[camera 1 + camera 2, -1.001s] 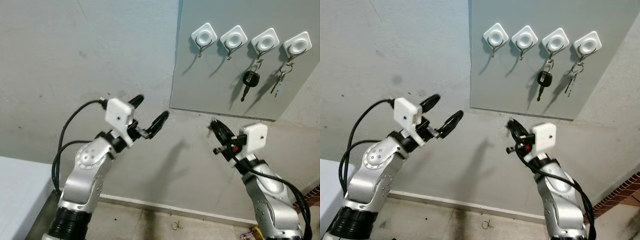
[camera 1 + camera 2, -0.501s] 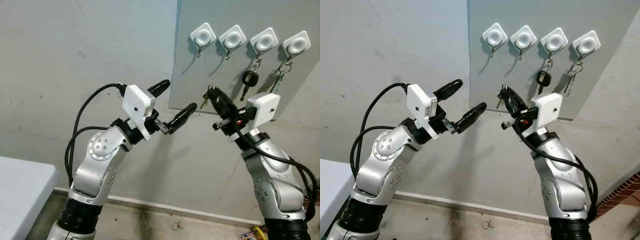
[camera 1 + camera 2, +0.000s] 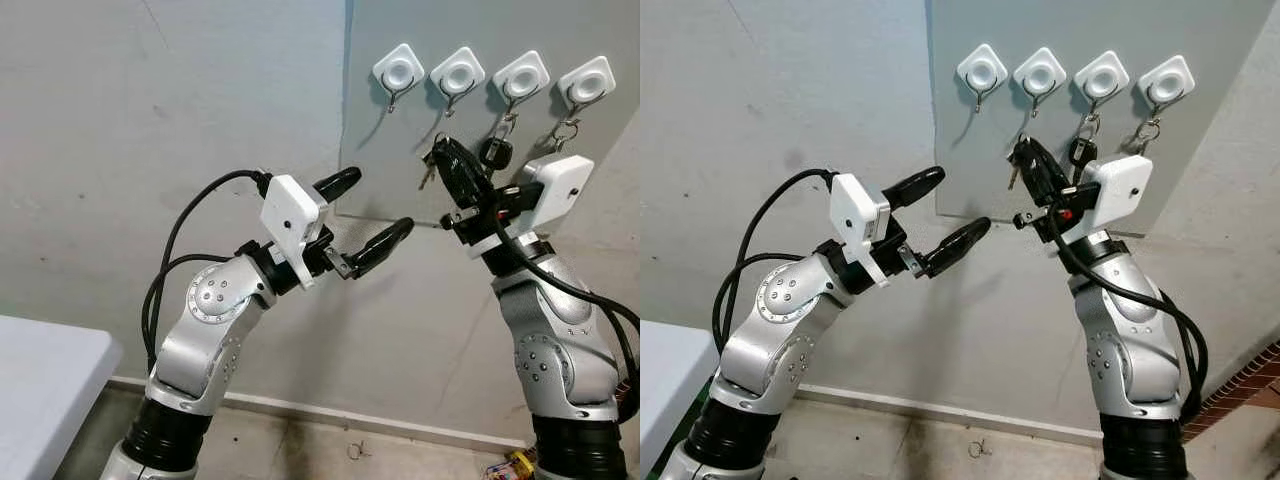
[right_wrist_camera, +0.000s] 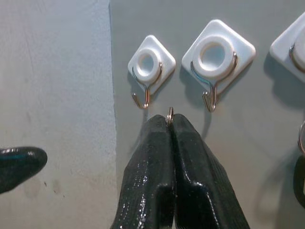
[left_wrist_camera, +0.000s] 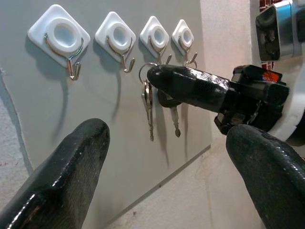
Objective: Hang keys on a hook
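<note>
The right end effector (image 4: 170, 125) is pinching its two black fingers together on the metal ring of a small bunch of silver keys (image 5: 148, 102), holding it just below and between the two leftmost white diamond-shaped wall hooks (image 4: 147, 67) on the grey wall panel (image 3: 400, 160). At three o'clock from them, two more hooks are carrying a black car key (image 3: 495, 152) and another key bunch (image 3: 566, 131). The left end effector (image 3: 368, 215) is hovering nearby at eight o'clock, fingers spread apart.

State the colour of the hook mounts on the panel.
The hook mounts are white, diamond-set squares with silver metal hooks; clearest in the right wrist view.
</note>
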{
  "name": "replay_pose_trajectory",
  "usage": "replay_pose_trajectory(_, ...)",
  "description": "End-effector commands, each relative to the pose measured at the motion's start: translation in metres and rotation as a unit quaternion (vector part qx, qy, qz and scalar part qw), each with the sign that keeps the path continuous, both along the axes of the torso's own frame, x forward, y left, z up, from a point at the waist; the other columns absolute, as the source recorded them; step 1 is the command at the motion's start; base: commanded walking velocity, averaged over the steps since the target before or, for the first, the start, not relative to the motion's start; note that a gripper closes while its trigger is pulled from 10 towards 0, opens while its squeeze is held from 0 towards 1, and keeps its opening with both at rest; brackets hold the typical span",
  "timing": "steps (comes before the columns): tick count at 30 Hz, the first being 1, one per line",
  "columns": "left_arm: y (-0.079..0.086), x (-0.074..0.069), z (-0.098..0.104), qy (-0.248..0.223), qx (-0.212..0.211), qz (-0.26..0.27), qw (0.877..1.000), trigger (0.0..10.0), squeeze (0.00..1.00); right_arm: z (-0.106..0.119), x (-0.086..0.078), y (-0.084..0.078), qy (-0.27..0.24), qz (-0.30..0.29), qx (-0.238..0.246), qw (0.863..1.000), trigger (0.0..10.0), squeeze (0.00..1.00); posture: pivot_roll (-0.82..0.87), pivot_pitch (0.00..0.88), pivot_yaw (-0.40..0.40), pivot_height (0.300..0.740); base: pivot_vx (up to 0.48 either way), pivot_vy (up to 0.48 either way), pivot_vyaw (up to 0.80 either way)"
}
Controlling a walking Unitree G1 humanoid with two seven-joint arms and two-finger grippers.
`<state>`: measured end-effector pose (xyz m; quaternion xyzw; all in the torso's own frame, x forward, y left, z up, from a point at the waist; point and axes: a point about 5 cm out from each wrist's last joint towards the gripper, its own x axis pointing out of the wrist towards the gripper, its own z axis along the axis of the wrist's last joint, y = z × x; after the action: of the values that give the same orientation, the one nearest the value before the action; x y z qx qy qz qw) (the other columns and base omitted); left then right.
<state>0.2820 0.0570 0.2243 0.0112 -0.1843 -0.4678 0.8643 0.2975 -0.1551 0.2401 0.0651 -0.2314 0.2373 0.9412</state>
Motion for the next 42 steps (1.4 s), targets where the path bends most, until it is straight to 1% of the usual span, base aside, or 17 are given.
replay_pose_trajectory(1,-0.005,-0.004,0.003,-0.005,0.003,-0.012,1.0,10.0,0.0,0.012,0.002,0.001,-0.019,0.003,0.01,1.0,10.0,0.0,-0.06,0.0,0.053,0.74,0.0,0.0,0.0)
replay_pose_trajectory(4,-0.006,-0.005,0.003,-0.005,0.002,-0.015,1.0,10.0,0.0,0.015,0.003,0.001,-0.019,0.006,0.018,1.0,10.0,0.0,-0.06,0.0,0.049,0.74,0.0,0.0,0.0)
replay_pose_trajectory(7,-0.008,-0.005,0.004,-0.005,0.0,-0.017,1.0,10.0,0.0,0.019,0.007,0.001,-0.019,0.012,0.04,0.999,10.0,0.0,-0.05,0.0,0.047,0.74,0.0,0.0,0.0)
replay_pose_trajectory(8,-0.008,-0.006,0.005,-0.004,-0.003,-0.017,1.0,10.0,0.0,0.021,0.009,0.002,-0.018,0.016,0.055,0.998,10.0,0.0,-0.05,0.0,0.045,0.74,0.0,0.0,0.0)
replay_pose_trajectory(10,-0.008,-0.006,0.006,-0.003,-0.006,-0.016,1.0,10.0,0.0,0.022,0.01,0.003,-0.016,0.02,0.064,0.998,10.0,0.0,-0.05,0.0,0.044,0.74,0.0,0.0,0.0)
replay_pose_trajectory(19,-0.009,-0.007,0.007,-0.001,-0.011,-0.015,1.0,10.0,0.0,0.021,0.015,0.004,0.0,0.033,0.105,0.994,10.0,0.0,-0.05,0.0,0.037,0.74,0.0,0.0,0.0)
replay_pose_trajectory(20,-0.009,-0.007,0.008,-0.001,-0.011,-0.014,1.0,10.0,0.0,0.02,0.016,0.004,0.007,0.038,0.119,0.992,10.0,0.0,-0.05,0.0,0.035,0.74,0.0,0.0,0.0)
replay_pose_trajectory(24,-0.009,-0.008,0.008,0.001,-0.014,-0.013,1.0,10.0,0.0,0.019,0.017,0.003,0.014,0.039,0.13,0.991,10.0,0.0,-0.04,0.0,0.035,0.74,0.0,0.0,0.0)
replay_pose_trajectory(27,-0.009,-0.008,0.008,0.001,-0.015,-0.013,1.0,10.0,0.0,0.017,0.019,0.003,0.023,0.044,0.149,0.988,10.0,0.0,-0.04,0.0,0.036,0.74,0.0,0.0,0.0)
replay_pose_trajectory(28,-0.009,-0.007,0.009,0.001,-0.015,-0.012,1.0,10.0,0.0,0.016,0.02,0.003,0.033,0.049,0.166,0.984,10.0,0.0,-0.04,0.0,0.036,0.74,0.0,0.0,0.0)
replay_pose_trajectory(33,-0.009,-0.008,0.009,0.003,-0.017,-0.014,1.0,10.0,0.0,0.014,0.021,0.002,0.046,0.055,0.194,0.978,10.0,0.0,-0.04,0.0,0.037,0.74,0.0,0.0,0.0)
replay_pose_trajectory(37,-0.009,-0.009,0.009,0.005,-0.018,-0.013,1.0,10.0,0.0,0.012,0.021,0.0,0.06,0.062,0.228,0.97,10.0,0.0,-0.04,0.0,0.036,0.74,0.0,0.0,0.0)
replay_pose_trajectory(39,-0.009,-0.009,0.009,0.006,-0.019,-0.012,1.0,10.0,0.0,0.011,0.021,-0.001,0.067,0.067,0.251,0.963,10.0,0.0,-0.04,0.0,0.036,0.74,0.0,0.0,0.0)
replay_pose_trajectory(42,-0.009,-0.009,0.009,0.008,-0.02,-0.012,1.0,10.0,0.0,0.011,0.021,-0.002,0.072,0.071,0.266,0.959,10.0,0.0,-0.04,0.0,0.036,0.74,0.0,0.0,0.0)
